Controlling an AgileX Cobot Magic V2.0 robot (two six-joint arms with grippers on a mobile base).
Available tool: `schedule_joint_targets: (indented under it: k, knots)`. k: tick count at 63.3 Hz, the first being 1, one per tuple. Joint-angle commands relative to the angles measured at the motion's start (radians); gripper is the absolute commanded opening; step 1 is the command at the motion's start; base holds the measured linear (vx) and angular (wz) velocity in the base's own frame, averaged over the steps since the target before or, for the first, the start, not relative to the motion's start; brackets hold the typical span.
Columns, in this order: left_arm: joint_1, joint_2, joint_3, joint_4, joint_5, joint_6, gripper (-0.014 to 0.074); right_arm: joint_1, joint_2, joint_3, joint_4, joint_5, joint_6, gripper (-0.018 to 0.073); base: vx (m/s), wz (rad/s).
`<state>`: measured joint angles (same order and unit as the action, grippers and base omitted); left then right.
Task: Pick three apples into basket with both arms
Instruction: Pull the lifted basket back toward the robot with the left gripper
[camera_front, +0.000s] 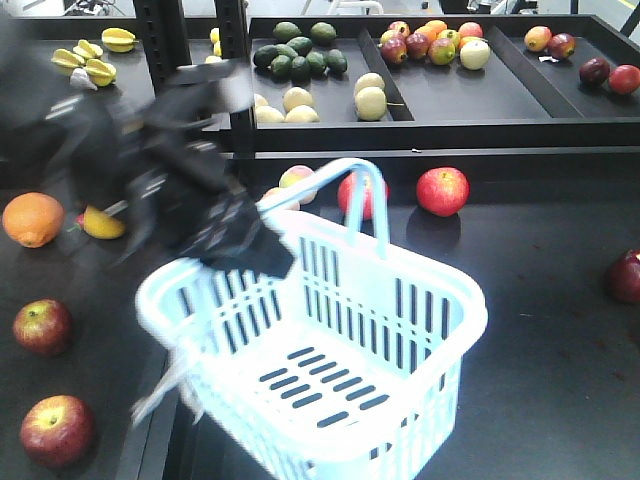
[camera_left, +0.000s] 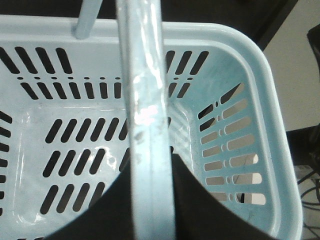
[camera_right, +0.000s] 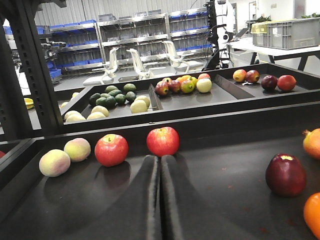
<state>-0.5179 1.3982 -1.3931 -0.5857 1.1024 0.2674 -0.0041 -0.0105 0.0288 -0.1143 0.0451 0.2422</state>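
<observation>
The pale blue basket (camera_front: 330, 400) hangs tilted over the dark table and is empty inside (camera_left: 75, 150). My left gripper (camera_front: 245, 235), blurred, is shut on the basket's arched handle (camera_left: 150, 125), which runs between its jaws (camera_left: 152, 167). Two dark red apples with yellow patches lie at the front left (camera_front: 42, 326) (camera_front: 57, 430). Another dark red apple lies at the right edge (camera_front: 627, 277) (camera_right: 285, 174). My right gripper (camera_right: 160, 159) is shut and empty, low over the table, pointing at a red apple (camera_right: 163, 141) well ahead, at the table's back edge. It does not show in the front view.
Two brighter red apples (camera_front: 443, 190) (camera_right: 111, 149) and pale peaches (camera_right: 55, 162) lie along the table's back edge. An orange (camera_front: 33, 218) lies at the left. Raised back trays (camera_front: 480, 105) hold avocados, pears and mixed fruit.
</observation>
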Motion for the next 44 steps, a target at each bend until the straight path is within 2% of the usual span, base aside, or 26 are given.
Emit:
schedule_joint_targets:
  k: [1, 12, 20, 30, 44]
  knots:
    - [-0.003, -0.204, 0.135, -0.059, -0.197, -0.047, -0.0008, -0.005, -0.011, 0.013, -0.011, -0.072, -0.005, -0.0001, 0.0, 0.0]
    - [-0.003, -0.475, 0.402, -0.06, -0.422, -0.122, -0.0008, -0.005, -0.011, 0.013, -0.011, -0.072, -0.005, -0.0001, 0.0, 0.0]
    - [-0.003, -0.656, 0.559, -0.06, -0.53, -0.18, -0.0008, -0.005, -0.011, 0.013, -0.011, -0.073, -0.005, -0.0001, 0.0, 0.0]
    - [-0.003, -0.778, 0.684, -0.052, -0.56, -0.2, -0.0008, -0.005, -0.011, 0.013, -0.011, -0.073, -0.005, -0.0001, 0.0, 0.0]
    - [-0.003, -0.796, 0.812, -0.056, -0.578, -0.173, -0.0008, -0.005, -0.011, 0.013, -0.011, -0.073, -0.005, -0.0001, 0.0, 0.0]
